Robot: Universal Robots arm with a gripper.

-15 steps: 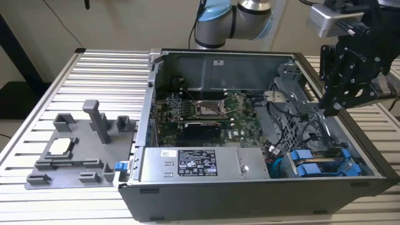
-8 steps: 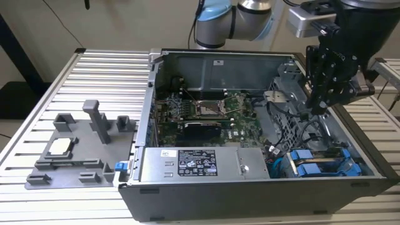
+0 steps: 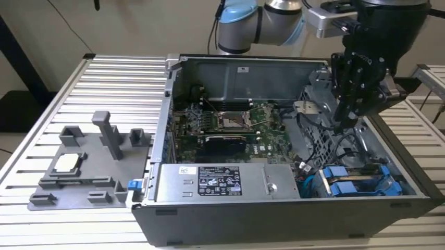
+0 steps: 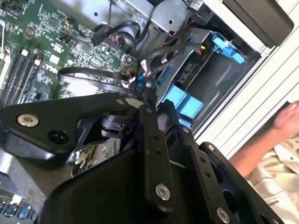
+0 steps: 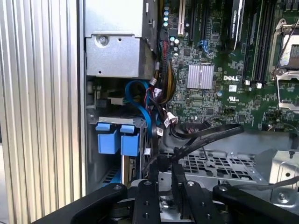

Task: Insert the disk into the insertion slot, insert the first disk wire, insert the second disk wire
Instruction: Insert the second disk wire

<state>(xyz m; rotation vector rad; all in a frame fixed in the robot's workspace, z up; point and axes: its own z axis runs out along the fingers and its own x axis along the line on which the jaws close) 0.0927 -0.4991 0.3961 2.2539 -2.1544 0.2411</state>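
The disk sits in the insertion slot (image 3: 391, 183) at the case's front corner, on the exterior view's right. Its blue carrier (image 3: 347, 186) faces inward and shows in both wrist views (image 5: 117, 140) (image 4: 184, 101). My gripper (image 3: 343, 122) reaches down into the case over the grey drive cage, just behind the slot. Its fingers (image 5: 167, 172) stand close together, with the end of a black disk wire (image 5: 210, 133) between the tips. That flat wire (image 4: 88, 72) loops away over the green board. A bundle of coloured wires with small connectors (image 4: 140, 81) hangs beside the fingertips (image 4: 145, 100).
A grey power-supply box (image 3: 230, 182) with a white sticker lies along the case front. The motherboard (image 3: 222, 127) covers part of the case floor. A grey fixture (image 3: 90, 161) rests on the slatted table at the exterior view's left. A person's hand (image 4: 287, 119) is outside the case.
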